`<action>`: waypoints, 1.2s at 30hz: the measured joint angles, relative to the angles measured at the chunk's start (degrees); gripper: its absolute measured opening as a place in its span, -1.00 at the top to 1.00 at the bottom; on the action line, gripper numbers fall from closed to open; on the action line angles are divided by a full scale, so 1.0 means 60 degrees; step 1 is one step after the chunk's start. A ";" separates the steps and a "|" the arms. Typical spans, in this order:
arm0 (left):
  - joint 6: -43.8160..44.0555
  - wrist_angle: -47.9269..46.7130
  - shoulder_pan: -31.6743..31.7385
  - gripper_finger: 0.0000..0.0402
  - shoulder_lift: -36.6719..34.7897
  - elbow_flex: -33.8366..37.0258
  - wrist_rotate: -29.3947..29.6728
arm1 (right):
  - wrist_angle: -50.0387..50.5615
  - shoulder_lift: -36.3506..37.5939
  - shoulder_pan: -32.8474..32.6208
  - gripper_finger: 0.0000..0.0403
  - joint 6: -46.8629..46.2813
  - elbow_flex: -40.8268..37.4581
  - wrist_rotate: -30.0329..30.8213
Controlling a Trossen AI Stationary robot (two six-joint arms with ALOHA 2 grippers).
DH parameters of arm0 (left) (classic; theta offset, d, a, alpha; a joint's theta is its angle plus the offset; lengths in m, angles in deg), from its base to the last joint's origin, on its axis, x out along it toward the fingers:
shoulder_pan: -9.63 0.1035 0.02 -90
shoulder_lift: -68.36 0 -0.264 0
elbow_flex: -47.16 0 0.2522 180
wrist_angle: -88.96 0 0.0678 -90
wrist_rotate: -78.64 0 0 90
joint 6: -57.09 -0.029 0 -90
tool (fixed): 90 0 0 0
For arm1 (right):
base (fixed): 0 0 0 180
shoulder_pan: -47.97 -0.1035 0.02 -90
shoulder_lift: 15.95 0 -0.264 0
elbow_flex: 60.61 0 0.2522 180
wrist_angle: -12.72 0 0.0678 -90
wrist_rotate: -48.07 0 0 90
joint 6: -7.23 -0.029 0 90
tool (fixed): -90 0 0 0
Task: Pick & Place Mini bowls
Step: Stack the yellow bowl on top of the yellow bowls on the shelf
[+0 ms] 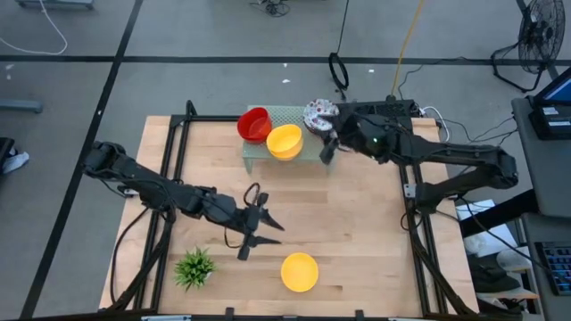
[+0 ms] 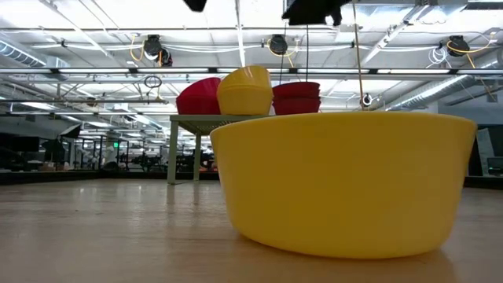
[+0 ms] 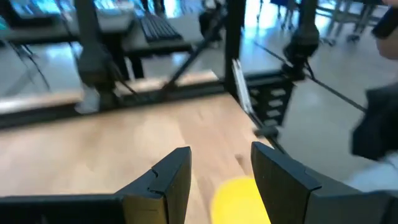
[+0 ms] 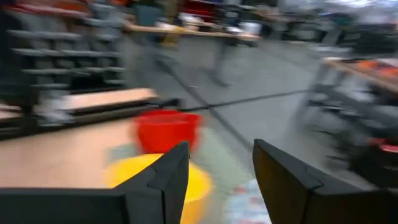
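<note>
Low in the high view a yellow bowl sits on the counter beside the left gripper, fingers spread and empty; top centre, the right gripper, fingers parted, empty, beside stacked bowls on a green stand.

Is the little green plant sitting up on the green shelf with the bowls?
No, in the high view the little green plant sits on the wooden table at its near left corner, far from the green shelf.

3 yellow bowls, 2 red bowls, 1 speckled white bowl and 1 green plant are counted.
</note>
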 joint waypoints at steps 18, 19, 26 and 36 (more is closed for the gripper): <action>-0.1250 -0.0564 -0.1111 0.14 0.2471 0.0004 -0.1203 | 0.0590 0.0334 -0.3717 0.18 -0.2542 -0.0011 -0.2046; -0.1319 -0.0495 -0.1115 0.14 0.2635 0.0004 -0.1205 | 0.0561 0.0332 -0.3867 0.18 -0.2639 -0.0010 -0.2040; -0.2240 0.0422 -0.1104 0.14 0.3524 0.0004 -0.1186 | 0.0563 0.0303 -0.4859 0.20 -0.3130 -0.0011 -0.2033; -0.2491 0.1415 -0.1162 0.14 0.4308 -0.0014 -0.1376 | 0.0572 0.0300 -0.5622 0.21 -0.3130 -0.0011 -0.1989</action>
